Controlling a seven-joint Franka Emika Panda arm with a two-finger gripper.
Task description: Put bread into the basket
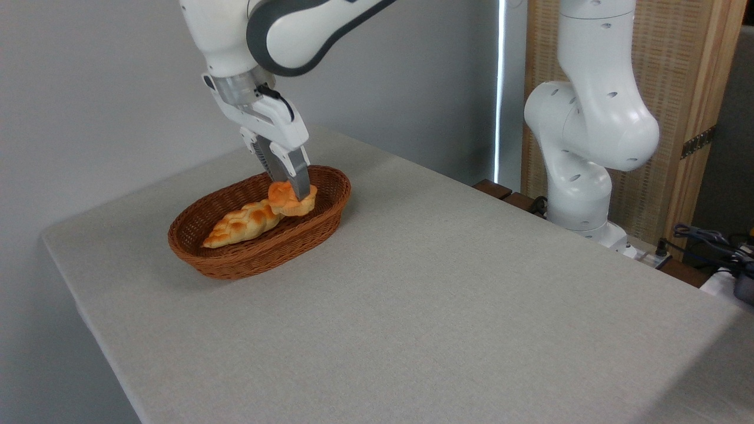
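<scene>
I see my hand (293, 187) closed on the bun (290, 200) inside the basket (259, 259), touching the braided loaf (242, 224).

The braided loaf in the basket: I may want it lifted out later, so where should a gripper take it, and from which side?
Probably from above, across the middle of the braided loaf, fingers closing on its long sides. It lies flat along the basket, whose raised rim blocks a sideways approach, and its pointed ends taper too much to hold. The gripper and the bun crowd its right end, so aim left of them.
</scene>
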